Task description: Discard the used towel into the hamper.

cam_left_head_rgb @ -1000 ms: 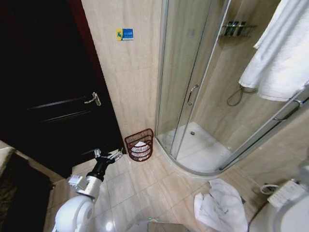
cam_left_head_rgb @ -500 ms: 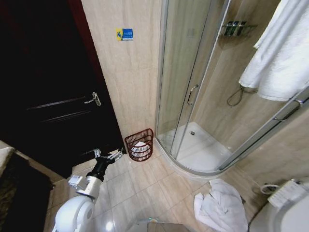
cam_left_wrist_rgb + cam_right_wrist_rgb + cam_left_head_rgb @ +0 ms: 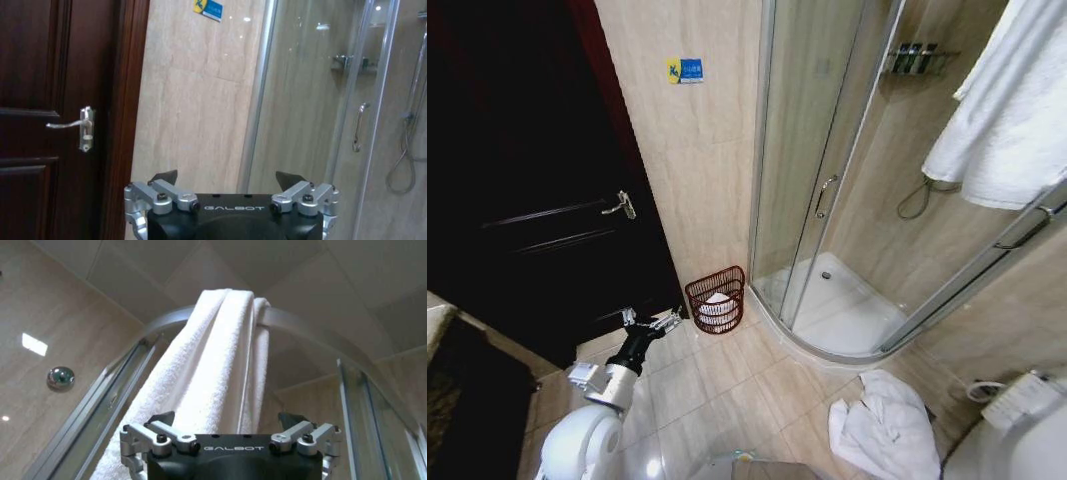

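Note:
The hamper (image 3: 717, 299), a reddish-brown wire basket, stands on the floor against the beige wall beside the shower door, with something white inside it. A crumpled white towel (image 3: 883, 430) lies on the tiles near the shower's curved base. Another white towel (image 3: 1012, 100) hangs over the shower's top rail. My left gripper (image 3: 655, 322) is low and open, just left of the hamper and apart from it; its wrist view shows the left gripper (image 3: 227, 177) empty and facing the wall. My right gripper (image 3: 225, 417) is open below the hanging towel (image 3: 213, 365), holding nothing.
A dark wooden door (image 3: 537, 200) with a lever handle (image 3: 77, 125) stands left of the hamper. The glass shower enclosure (image 3: 827, 200) takes up the middle and right. A white fixture with a control panel (image 3: 1022, 400) sits at the lower right. Open tiles (image 3: 747, 390) lie in the middle.
A grey part at the head view's right edge has slipped out of sight. The left arm, the hamper and the floor towel have not moved.

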Controlling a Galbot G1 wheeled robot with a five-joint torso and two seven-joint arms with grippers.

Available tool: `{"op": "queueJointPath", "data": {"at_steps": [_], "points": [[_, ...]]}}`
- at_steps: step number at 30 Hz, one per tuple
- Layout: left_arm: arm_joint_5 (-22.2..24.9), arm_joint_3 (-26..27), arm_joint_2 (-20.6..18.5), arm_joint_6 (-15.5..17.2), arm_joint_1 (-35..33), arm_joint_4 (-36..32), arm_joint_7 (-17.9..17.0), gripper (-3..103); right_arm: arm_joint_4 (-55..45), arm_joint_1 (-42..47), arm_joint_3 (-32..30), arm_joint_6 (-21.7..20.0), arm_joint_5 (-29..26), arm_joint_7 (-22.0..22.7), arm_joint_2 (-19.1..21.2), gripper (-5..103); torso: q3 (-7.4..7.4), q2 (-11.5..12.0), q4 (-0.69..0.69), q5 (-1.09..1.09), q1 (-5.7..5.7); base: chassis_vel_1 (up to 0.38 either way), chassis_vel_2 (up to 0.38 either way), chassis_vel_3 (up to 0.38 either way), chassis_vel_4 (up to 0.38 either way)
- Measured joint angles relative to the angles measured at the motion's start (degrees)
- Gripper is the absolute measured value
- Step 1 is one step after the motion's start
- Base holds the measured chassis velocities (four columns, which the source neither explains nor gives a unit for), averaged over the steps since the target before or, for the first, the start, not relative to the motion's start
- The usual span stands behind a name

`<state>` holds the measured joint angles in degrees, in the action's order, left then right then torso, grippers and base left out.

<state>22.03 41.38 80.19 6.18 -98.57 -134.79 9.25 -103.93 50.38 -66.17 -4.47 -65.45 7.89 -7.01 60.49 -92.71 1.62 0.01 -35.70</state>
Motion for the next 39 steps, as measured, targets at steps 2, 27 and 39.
{"op": "queueJointPath", "data": {"at_steps": [2, 27, 39], "points": [[0.0, 0.0, 0.0, 0.0, 0.0, 0.0, 0.0, 99, 0.79, 0.68, -0.53, 0.49, -0.95, -0.17, 1.47, 100, 0.0, 0.0, 0.0, 0.0, 0.0, 0.0, 0.0, 0.0, 0.0], [0.0, 0.0, 0.0, 0.0, 0.0, 0.0, 0.0, 99, 4.55, 6.46, -8.7, 3.3, 12.0, 2.16, -0.06, 100, 0.0, -0.01, 0.0, 0.03, 0.0, 0.0, 0.0, 0.0, 0.0], [0.0, 0.0, 0.0, 0.0, -0.01, -0.01, 0.0, 99, 1.02, -6.11, 4.57, 5.54, 25.02, 3.68, -17.65, 100, 0.0, -0.01, 0.03, -0.02, 0.0, 0.0, 0.0, 0.0, 0.0]]}}
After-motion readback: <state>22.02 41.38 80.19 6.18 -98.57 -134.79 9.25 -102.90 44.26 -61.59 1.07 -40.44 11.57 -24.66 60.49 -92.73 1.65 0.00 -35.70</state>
